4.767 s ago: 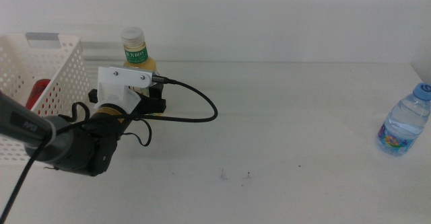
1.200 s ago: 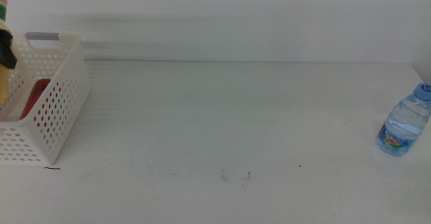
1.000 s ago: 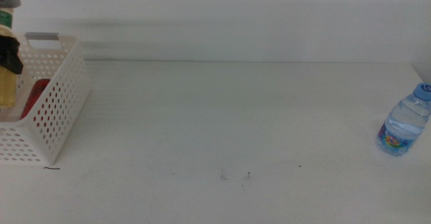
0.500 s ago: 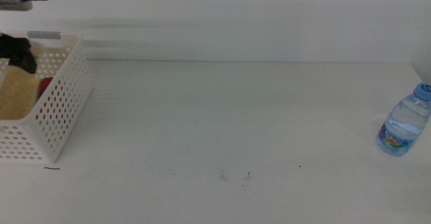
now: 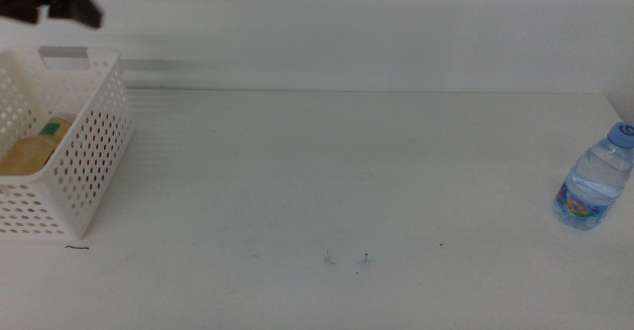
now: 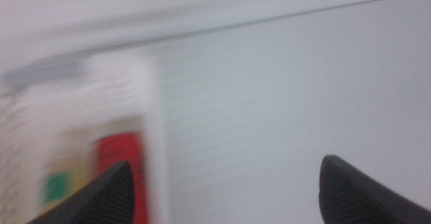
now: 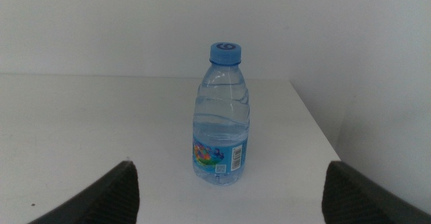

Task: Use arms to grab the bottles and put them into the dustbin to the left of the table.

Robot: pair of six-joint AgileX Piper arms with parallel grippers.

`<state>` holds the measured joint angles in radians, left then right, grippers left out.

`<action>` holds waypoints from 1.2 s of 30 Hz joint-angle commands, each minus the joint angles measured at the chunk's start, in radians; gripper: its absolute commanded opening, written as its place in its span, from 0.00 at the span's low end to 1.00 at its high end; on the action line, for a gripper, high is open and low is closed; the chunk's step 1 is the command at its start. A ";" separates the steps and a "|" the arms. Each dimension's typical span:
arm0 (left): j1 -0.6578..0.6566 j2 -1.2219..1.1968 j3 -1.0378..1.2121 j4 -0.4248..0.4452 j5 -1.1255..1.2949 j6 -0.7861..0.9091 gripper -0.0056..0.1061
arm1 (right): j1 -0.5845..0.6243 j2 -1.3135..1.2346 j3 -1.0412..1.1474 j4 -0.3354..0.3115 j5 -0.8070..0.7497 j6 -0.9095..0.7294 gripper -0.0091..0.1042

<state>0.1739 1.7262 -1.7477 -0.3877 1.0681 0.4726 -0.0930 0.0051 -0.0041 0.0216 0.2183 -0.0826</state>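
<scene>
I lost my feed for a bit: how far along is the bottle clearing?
Done: the yellow-tea bottle and red soda can lie in the white basket. In hand: nothing; the left gripper is above the basket, open. Left: the water bottle stands on the table, before the open right gripper.

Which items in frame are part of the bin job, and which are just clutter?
Job items:
- water bottle, upright, at the table's right edge
- tea bottle, lying in the dustbin
- red can, in the dustbin
- left gripper, open above the dustbin
- right gripper, open, facing the water bottle

Clutter:
- only tiny dark specks on the table
</scene>
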 commanded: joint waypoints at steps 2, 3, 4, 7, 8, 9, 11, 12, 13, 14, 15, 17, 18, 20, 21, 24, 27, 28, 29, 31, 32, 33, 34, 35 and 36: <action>-0.054 -0.115 0.079 -0.178 -0.014 0.166 0.89 | -0.007 -0.005 0.004 -0.007 -0.009 -0.004 0.88; -0.067 -0.138 0.096 -0.218 -0.012 0.208 0.89 | -0.007 -0.005 0.004 -0.007 -0.009 -0.004 0.88; -0.082 -0.166 0.119 -0.244 -0.009 0.240 0.89 | -0.007 -0.005 0.004 -0.007 -0.009 -0.004 0.88; -0.139 -0.243 0.184 -0.248 -0.004 0.245 0.89 | -0.007 -0.005 0.004 -0.007 -0.009 -0.004 0.88; -0.157 -0.273 0.207 -0.248 -0.004 0.248 0.89 | -0.007 -0.005 0.004 -0.007 -0.009 -0.004 0.88; -0.169 -0.300 0.223 -0.254 0.002 0.265 0.89 | -0.007 -0.005 0.004 -0.007 -0.009 -0.004 0.88; -0.205 -0.349 0.255 -0.277 0.011 0.290 0.89 | -0.007 -0.005 0.004 -0.007 -0.009 -0.004 0.88; -0.226 -0.373 0.275 -0.277 0.009 0.290 0.89 | -0.007 -0.005 0.004 -0.007 -0.009 -0.004 0.88; -0.258 -0.406 0.308 -0.266 -0.013 0.290 0.89 | -0.007 -0.005 0.004 -0.007 -0.009 -0.004 0.88; -0.293 -0.440 0.345 -0.252 -0.043 0.288 0.89 | -0.007 -0.005 0.004 -0.007 -0.009 -0.004 0.88; -0.330 -0.469 0.379 -0.241 -0.070 0.281 0.89 | -0.007 -0.005 0.004 -0.007 -0.009 -0.004 0.88; -0.401 -0.542 0.465 -0.230 -0.145 0.258 0.89 | -0.007 -0.005 0.004 -0.007 -0.009 -0.004 0.88; -0.426 -0.577 0.507 -0.228 -0.179 0.253 0.89 | -0.007 -0.005 0.004 -0.007 -0.009 -0.004 0.88; -0.483 -0.646 0.585 -0.212 -0.245 0.238 0.89 | -0.007 -0.005 0.004 -0.007 -0.009 -0.004 0.88; -0.506 -0.675 0.615 -0.203 -0.268 0.218 0.89 | -0.007 -0.005 0.004 -0.007 -0.009 -0.004 0.88; -0.596 -0.787 0.718 -0.127 -0.353 0.145 0.89 | -0.007 -0.005 0.004 -0.007 -0.009 -0.004 0.88; -0.713 -0.927 0.823 -0.033 -0.446 0.054 0.89 | -0.007 -0.005 0.004 -0.007 -0.009 -0.004 0.88; -0.754 -0.962 0.851 -0.003 -0.463 0.011 0.89 | -0.007 -0.005 0.004 -0.007 -0.009 -0.004 0.88; -0.793 -1.004 0.874 0.032 -0.474 -0.032 0.89 | -0.007 -0.005 0.004 -0.007 -0.009 -0.004 0.88; -0.854 -1.070 0.900 0.076 -0.486 -0.088 0.89 | -0.007 -0.005 0.004 -0.007 -0.009 -0.004 0.88; -0.878 -1.090 0.907 0.085 -0.489 -0.096 0.89 | -0.007 -0.005 0.004 -0.007 -0.009 -0.004 0.88; -0.894 -1.103 0.909 0.092 -0.494 -0.099 0.89 | -0.007 -0.005 0.004 -0.007 -0.009 -0.004 0.88; -0.901 -1.108 0.909 0.100 -0.499 -0.099 0.89 | -0.007 -0.005 0.004 -0.007 -0.009 -0.004 0.88; -0.903 -1.113 0.909 0.098 -0.508 -0.099 0.89 | -0.007 -0.005 0.004 -0.007 -0.009 -0.004 0.88; -0.903 -1.114 0.909 0.104 -0.512 -0.099 0.89 | -0.007 -0.005 0.004 -0.007 -0.009 -0.004 0.88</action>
<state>-0.7166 0.6207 -0.8456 -0.3029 0.5857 0.3964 -0.0930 0.0051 -0.0041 0.0216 0.2183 -0.0826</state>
